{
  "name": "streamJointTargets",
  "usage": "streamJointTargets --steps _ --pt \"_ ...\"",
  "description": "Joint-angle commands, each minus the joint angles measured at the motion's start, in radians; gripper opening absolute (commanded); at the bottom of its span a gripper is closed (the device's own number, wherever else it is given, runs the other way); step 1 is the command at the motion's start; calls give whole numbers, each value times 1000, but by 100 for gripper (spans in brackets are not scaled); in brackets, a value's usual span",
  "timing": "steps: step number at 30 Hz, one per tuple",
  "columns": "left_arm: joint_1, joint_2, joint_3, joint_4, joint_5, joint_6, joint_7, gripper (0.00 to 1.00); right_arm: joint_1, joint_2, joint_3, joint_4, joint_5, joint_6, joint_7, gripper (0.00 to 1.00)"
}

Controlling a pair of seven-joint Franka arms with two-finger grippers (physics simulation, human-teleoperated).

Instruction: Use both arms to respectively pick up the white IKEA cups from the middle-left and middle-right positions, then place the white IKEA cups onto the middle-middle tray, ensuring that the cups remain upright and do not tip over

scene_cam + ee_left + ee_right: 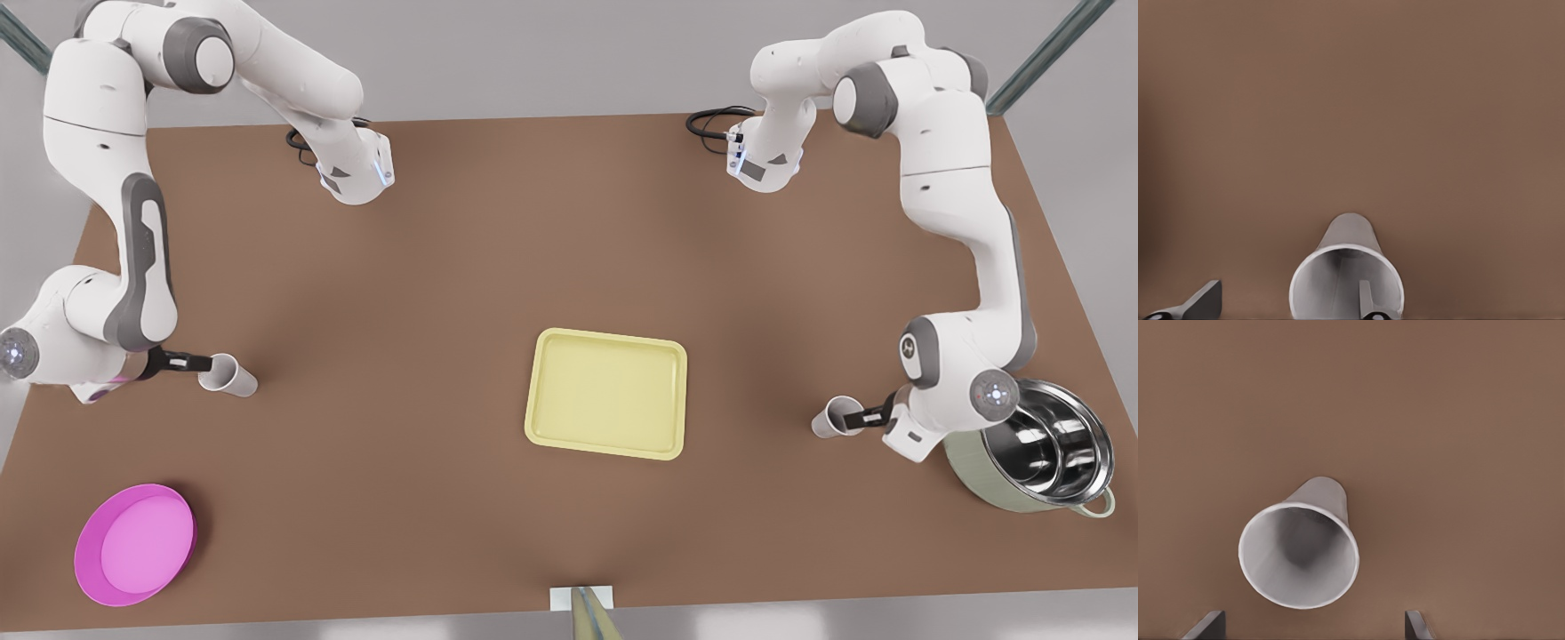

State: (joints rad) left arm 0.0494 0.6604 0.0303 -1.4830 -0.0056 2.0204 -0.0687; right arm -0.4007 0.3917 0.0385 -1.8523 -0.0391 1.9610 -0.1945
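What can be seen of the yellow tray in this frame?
The tray is a flat, pale-yellow rectangle with rounded corners and a low raised rim, and it looks like plastic. It lies flat on the brown table near its middle, turned slightly askew. Its inside is bare, and nothing but the table touches it.

Brown table (427, 293) holds two white cups (228, 375) (831, 418) by each claw, yellow tray (608, 342) between, pink plate (89, 556), steel pot (1049, 453).
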Motion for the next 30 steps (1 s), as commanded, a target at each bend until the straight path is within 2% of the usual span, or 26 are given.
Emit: streamJointTargets --steps 1,9,12,13,14,15,16,17,21,23,25,26,27,28,30 --pt "0 -18 0 -37 -1 86 55 100 -9 -19 0 -74 -5 329 -186 100" --pt "3 21 7 -92 -7 132 47 100 -58 50 1 -90 25 326 -192 100" --pt "0 41 5 -92 -56 132 47 94 -78 84 3 -90 54 329 -213 100" --pt "0 45 7 -92 -57 132 47 91 -78 85 1 -93 54 329 -213 100" --pt "0 45 5 -92 -59 132 46 73 -78 93 3 -91 54 329 -213 100" --pt "-3 44 5 -92 -77 130 46 66 -78 93 3 -91 54 328 -213 100" --pt "-3 44 5 -92 -79 130 47 54 -76 95 4 -91 54 322 -213 88" --pt "-3 42 5 -92 -77 129 53 39 -72 95 6 -90 54 315 -213 62" --pt "-3 33 3 -92 -70 129 55 27 -67 90 38 -64 54 253 -215 46" --pt "-22 10 0 -91 -68 126 55 23 -64 92 44 -51 53 231 -215 23" --pt "-37 -22 0 -89 -66 124 47 22 -59 95 43 -48 51 231 -221 21" --pt "-92 -19 -3 -79 -71 123 -112 22 -55 93 43 -42 50 230 -235 21" --pt "-157 -18 -4 -4 -74 14 -244 23 -32 93 43 -25 51 228 -272 21" --pt "-161 -5 -64 93 -83 -115 -359 23 13 87 43 7 45 220 -275 21" --pt "-167 -7 -187 110 -77 -161 -569 23 126 78 44 91 51 131 -273 21"
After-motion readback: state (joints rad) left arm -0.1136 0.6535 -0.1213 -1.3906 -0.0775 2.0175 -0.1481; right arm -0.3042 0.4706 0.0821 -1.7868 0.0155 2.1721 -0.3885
